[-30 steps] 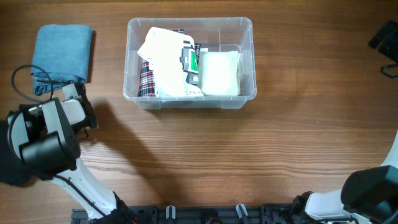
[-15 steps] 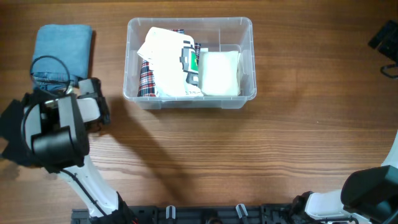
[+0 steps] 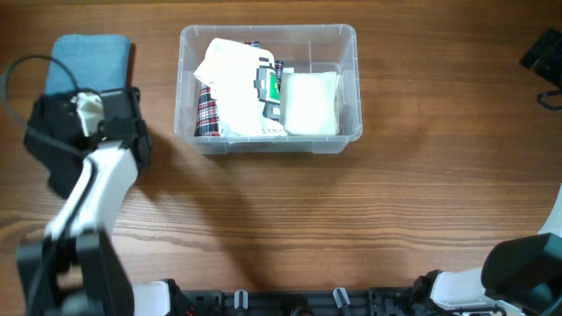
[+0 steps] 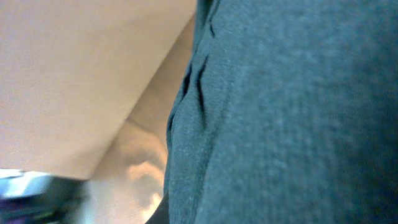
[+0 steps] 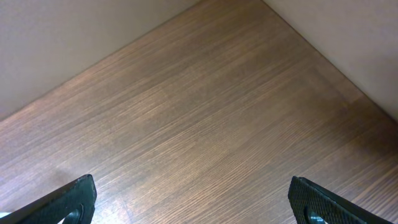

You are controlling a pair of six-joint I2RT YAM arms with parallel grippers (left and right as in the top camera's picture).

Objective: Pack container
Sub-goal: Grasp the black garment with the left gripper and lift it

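Note:
The container [image 3: 268,29], a clear plastic bin, stands at the table's back centre. It holds a white garment [image 3: 230,68], a plaid one [image 3: 206,114] and a white folded piece [image 3: 309,101]. A blue folded garment [image 3: 88,60] lies to its left. My left gripper [image 3: 95,101] sits over that garment's near edge, its fingers hidden. In the left wrist view, puckered dark fabric [image 4: 292,112] fills most of the picture, so the gripper is shut on it. My right gripper [image 5: 196,208] hangs open over bare wood.
A black object [image 3: 546,53] lies at the table's far right edge. The right arm's base [image 3: 518,268] is at the front right corner. The left arm's white link [image 3: 92,197] runs down the front left.
The left arm has swung forward from the near left, and its gripper has shut on a dark garment and lifted it. The right arm has not moved.

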